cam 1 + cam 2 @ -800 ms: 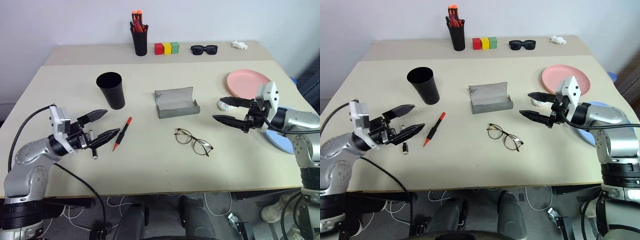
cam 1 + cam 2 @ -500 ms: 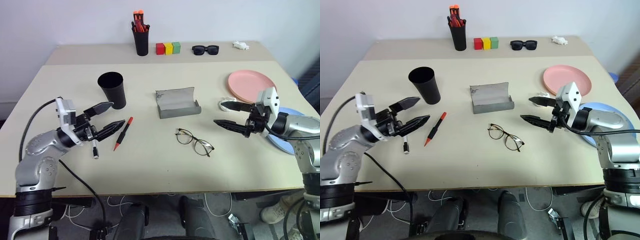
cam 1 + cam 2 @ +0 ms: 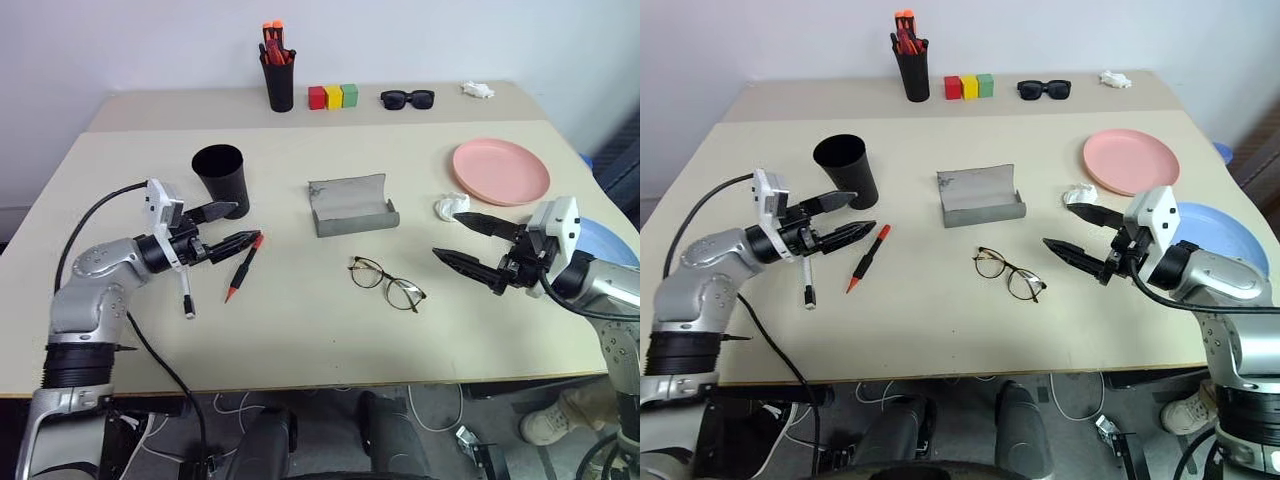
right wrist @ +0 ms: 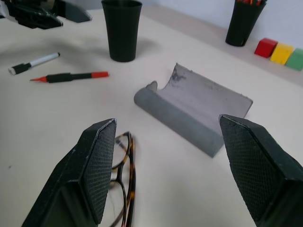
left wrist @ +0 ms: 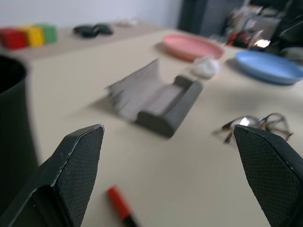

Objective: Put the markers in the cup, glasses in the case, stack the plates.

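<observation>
The bench (image 3: 300, 330) carries everything as before; what differs is the arms. The left tool (image 3: 232, 226) has swung inward from the bench's left edge toward the cup (image 3: 222, 180) and now hangs beside it, over the red marker's (image 3: 244, 267) upper end, spread wide and empty. The right tool (image 3: 468, 242) has moved a little toward the front edge and slightly right, also parted and empty.

Two plates: pink (image 3: 500, 171) far right, blue (image 3: 608, 243) behind the right arm. One cup, one open grey case (image 3: 350, 204) mid-bench, one pair of glasses just in front of it. Two markers: red, and a smaller black-and-white one (image 3: 186, 296) beside it.
</observation>
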Robot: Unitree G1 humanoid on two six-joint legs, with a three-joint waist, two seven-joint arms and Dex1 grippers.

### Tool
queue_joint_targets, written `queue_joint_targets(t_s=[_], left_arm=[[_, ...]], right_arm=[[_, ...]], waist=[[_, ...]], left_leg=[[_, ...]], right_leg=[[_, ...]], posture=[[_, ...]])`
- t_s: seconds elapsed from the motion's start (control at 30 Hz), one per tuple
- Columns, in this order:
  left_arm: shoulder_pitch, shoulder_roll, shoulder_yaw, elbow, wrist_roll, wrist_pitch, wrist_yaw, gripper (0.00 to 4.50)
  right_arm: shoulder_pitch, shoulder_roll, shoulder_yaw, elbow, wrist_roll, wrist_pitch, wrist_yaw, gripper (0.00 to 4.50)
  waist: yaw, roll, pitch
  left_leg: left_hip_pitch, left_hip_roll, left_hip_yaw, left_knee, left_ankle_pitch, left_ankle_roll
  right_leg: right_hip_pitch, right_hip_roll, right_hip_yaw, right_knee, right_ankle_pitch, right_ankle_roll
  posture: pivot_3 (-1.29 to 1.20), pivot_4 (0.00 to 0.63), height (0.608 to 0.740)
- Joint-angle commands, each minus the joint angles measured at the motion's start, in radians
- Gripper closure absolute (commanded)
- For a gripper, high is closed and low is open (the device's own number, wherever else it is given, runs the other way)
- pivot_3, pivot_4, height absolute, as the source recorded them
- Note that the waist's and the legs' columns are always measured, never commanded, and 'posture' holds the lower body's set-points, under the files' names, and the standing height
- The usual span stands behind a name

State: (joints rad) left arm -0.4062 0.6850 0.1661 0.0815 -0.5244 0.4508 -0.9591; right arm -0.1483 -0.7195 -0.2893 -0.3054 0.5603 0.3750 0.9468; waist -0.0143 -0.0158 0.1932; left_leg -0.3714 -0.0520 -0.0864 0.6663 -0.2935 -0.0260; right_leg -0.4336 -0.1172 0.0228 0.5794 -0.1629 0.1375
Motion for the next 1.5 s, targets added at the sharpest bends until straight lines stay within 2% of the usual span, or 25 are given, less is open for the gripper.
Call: queue_joint_targets(t_s=[0.03, 0.1, 0.17, 0.23, 0.37, 0.43, 0.5, 0.57, 0.77, 1.03, 1.17, 1.33, 1.37, 1.43, 1.5], left_arm=[[-0.039, 0.072, 0.099, 0.049, -0.06, 0.164, 0.045, 0.0], [-0.081, 0.091, 0.163, 0.094, -0.16, 0.316, 0.052, 0.0], [-0.108, 0.107, 0.203, 0.111, -0.141, 0.398, 0.173, 0.0], [-0.083, 0.085, 0.244, 0.032, -0.111, 0.495, 0.351, 0.0], [-0.008, 0.049, 0.319, -0.206, -0.141, 0.781, 0.565, 0.0], [-0.019, -0.009, 0.399, -0.279, -0.122, 0.951, 0.679, 0.0], [-0.032, -0.045, 0.452, -0.346, -0.103, 1.097, 0.732, 0.0], [-0.009, -0.051, 0.452, -0.427, -0.11, 1.155, 0.772, 0.0], [-0.009, 0.002, 0.406, -0.484, -0.172, 1.164, 0.825, 0.0], [0.058, -0.006, 0.4, -0.474, -0.452, 1.164, 1.043, 0.0], [0.095, 0.06, 0.398, -0.393, -0.652, 1.164, 1.167, 0.0], [0.076, 0.088, 0.378, -0.242, -0.946, 1.164, 1.411, 0.0], [0.065, 0.097, 0.344, -0.211, -1.012, 1.15, 1.46, 0.0], [0.057, 0.163, 0.207, -0.144, -1.244, 1.033, 1.595, 0.0], [0.035, 0.231, 0.093, -0.11, -1.39, 0.949, 1.683, 0.0]], right_arm=[[-0.015, 0.061, 0.068, -0.083, -0.001, -0.019, -0.054, 0.99], [-0.012, 0.084, 0.096, -0.099, -0.004, -0.024, -0.062, 0.99], [-0.023, 0.107, 0.131, -0.115, 0.004, -0.016, -0.073, 0.99], [-0.039, 0.131, 0.158, -0.109, 0.009, -0.025, -0.073, 0.99], [-0.056, 0.158, 0.199, -0.097, -0.012, -0.054, -0.072, 0.99], [-0.066, 0.175, 0.214, -0.091, -0.026, -0.069, -0.083, 0.99], [-0.075, 0.195, 0.229, -0.095, -0.03, -0.075, -0.098, 0.99], [-0.083, 0.217, 0.243, -0.092, -0.032, -0.085, -0.108, 0.99], [-0.086, 0.249, 0.279, -0.077, -0.054, -0.106, -0.115, 0.99], [-0.084, 0.234, 0.265, -0.08, -0.038, -0.097, -0.109, 0.99], [-0.088, 0.235, 0.267, -0.077, -0.032, -0.093, -0.11, 0.99], [-0.086, 0.239, 0.276, -0.073, -0.036, -0.094, -0.113, 0.99], [-0.083, 0.241, 0.279, -0.076, -0.037, -0.093, -0.114, 0.99], [-0.082, 0.243, 0.287, -0.079, -0.04, -0.093, -0.116, 0.99], [-0.086, 0.243, 0.287, -0.077, -0.041, -0.092, -0.119, 0.99]], waist=[[-0.002, 0.0, 0.0], [-0.002, 0.0, 0.0], [0.003, 0.0, 0.0], [0.001, 0.0, 0.0], [-0.001, 0.0, 0.0], [0.001, 0.0, 0.0], [0.0, 0.0, 0.0], [0.0, 0.0, 0.0], [0.002, 0.0, 0.0], [-0.001, 0.0, 0.0], [0.0, 0.0, 0.0], [0.004, -0.001, 0.0], [0.005, -0.001, 0.0], [0.004, -0.001, 0.0], [0.004, -0.001, 0.0]], left_leg=[[0.0, 0.0, 0.0, 0.0, 0.0, 0.0], [0.0, 0.0, 0.0, 0.0, 0.0, 0.0], [-0.001, 0.0, -0.001, 0.0, 0.0, 0.0], [-0.001, -0.001, -0.001, 0.0, 0.0, 0.0], [0.0, -0.001, -0.001, 0.0, 0.0, 0.0], [0.0, -0.001, -0.002, 0.0, 0.0, -0.001], [0.0, -0.001, -0.002, 0.0, 0.001, -0.001], [0.0, -0.001, -0.002, 0.0, 0.001, -0.002], [0.0, -0.001, -0.003, -0.001, 0.001, -0.003], [0.0, -0.001, -0.003, -0.001, 0.001, -0.003], [0.0, -0.001, -0.003, -0.001, 0.001, -0.003], [0.0, -0.001, -0.003, -0.001, 0.002, -0.003], [0.0, -0.001, -0.003, -0.001, 0.002, -0.004], [0.0, -0.001, -0.004, -0.001, 0.002, -0.004], [0.0, -0.001, -0.004, -0.001, 0.002, -0.004]], right_leg=[[0.0, 0.0, 0.0, 0.0, 0.0, 0.0], [-0.001, 0.0, 0.0, 0.001, 0.0, 0.0], [-0.001, 0.0, 0.0, 0.001, 0.0, 0.0], [-0.001, 0.0, 0.0, 0.0, 0.0, 0.001], [-0.001, -0.001, 0.0, 0.001, 0.0, 0.001], [-0.002, 0.0, 0.0, 0.002, 0.0, 0.001], [-0.001, 0.0, 0.0, 0.002, 0.0, 0.001], [-0.001, 0.0, 0.0, 0.003, 0.0, 0.0], [-0.002, 0.0, 0.0, 0.003, 0.0, 0.0], [-0.002, 0.0, 0.0, 0.002, 0.0, 0.0], [-0.002, 0.0, 0.0, 0.003, 0.0, 0.0], [-0.002, -0.001, 0.0, 0.003, 0.0, 0.0], [-0.002, -0.001, 0.0, 0.003, 0.0, 0.0], [-0.002, -0.001, 0.0, 0.003, 0.0, 0.0], [-0.002, -0.001, 0.0, 0.004, 0.0, 0.0]], posture=[[0.0, 0.15, 0.74], [0.0, 0.15, 0.74], [0.0, 0.15, 0.74], [0.0, 0.15, 0.74], [0.0, 0.15, 0.74], [0.0, 0.15, 0.74], [0.0, 0.15, 0.74], [0.0, 0.15, 0.74], [0.0, 0.15, 0.74], [0.0, 0.15, 0.74], [0.0, 0.15, 0.74], [0.0, 0.15, 0.74], [0.0, 0.15, 0.74], [0.0, 0.15, 0.74], [0.0, 0.15, 0.74]])
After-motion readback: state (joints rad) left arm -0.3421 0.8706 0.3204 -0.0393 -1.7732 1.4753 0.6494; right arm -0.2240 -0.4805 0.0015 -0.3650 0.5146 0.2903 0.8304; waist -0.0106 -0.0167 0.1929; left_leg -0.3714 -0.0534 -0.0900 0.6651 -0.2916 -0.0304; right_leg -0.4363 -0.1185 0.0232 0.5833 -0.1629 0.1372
